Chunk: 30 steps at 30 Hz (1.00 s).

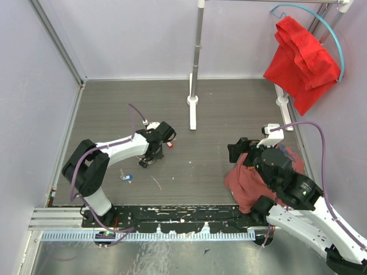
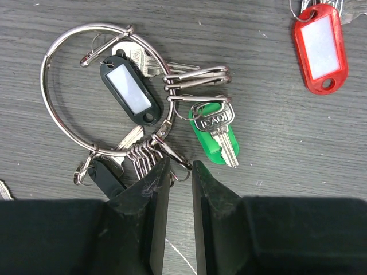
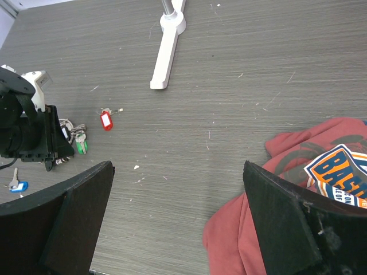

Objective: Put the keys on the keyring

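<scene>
Left gripper point(image 2: 180, 166), jaws narrowly parted, hides part of the hooks and a black tag on the thin silver wire keyring point(image 2: 42, 86) bearing black- and green-tagged keys point(image 2: 215, 134); red-tagged key point(image 2: 320, 48) lies right, cut off; right gripper point(image 3: 178, 166) gapes wide.

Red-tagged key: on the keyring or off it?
Off. The red-tagged key lies alone on the table, apart from the keyring.

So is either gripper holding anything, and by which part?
Right gripper open, empty. Left gripper flanks a snap hook on the keyring; actual pinch cannot be told.
</scene>
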Available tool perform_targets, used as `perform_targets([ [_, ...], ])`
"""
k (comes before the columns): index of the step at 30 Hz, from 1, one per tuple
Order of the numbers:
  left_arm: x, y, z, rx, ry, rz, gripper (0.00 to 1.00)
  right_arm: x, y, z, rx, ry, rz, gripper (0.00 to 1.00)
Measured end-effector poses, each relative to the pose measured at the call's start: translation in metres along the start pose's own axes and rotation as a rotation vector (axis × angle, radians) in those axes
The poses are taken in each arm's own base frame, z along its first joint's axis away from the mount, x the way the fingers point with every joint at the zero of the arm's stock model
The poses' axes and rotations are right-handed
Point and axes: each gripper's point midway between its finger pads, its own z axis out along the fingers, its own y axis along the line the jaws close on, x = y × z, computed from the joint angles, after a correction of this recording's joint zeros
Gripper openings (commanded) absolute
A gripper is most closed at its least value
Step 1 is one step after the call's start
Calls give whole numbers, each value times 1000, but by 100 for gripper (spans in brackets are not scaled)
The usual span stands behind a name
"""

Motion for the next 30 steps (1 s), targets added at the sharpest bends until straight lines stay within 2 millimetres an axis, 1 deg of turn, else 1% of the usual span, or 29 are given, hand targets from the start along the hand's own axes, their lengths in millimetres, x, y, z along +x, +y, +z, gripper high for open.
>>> perform_targets([
  [10,-1,2,1,-10,-7,1,23,0,0,0,0,0,0,100],
  [25,-4,5,0,-23,-24,9,0,0,0,0,0,0,0,100],
  [27,-5,5,-2,-18,-26,21,0,0,0,0,0,1,0,100],
  [30,-7,2,-10,12,-37,60,0,1,0,0,0,2,-1,100],
])
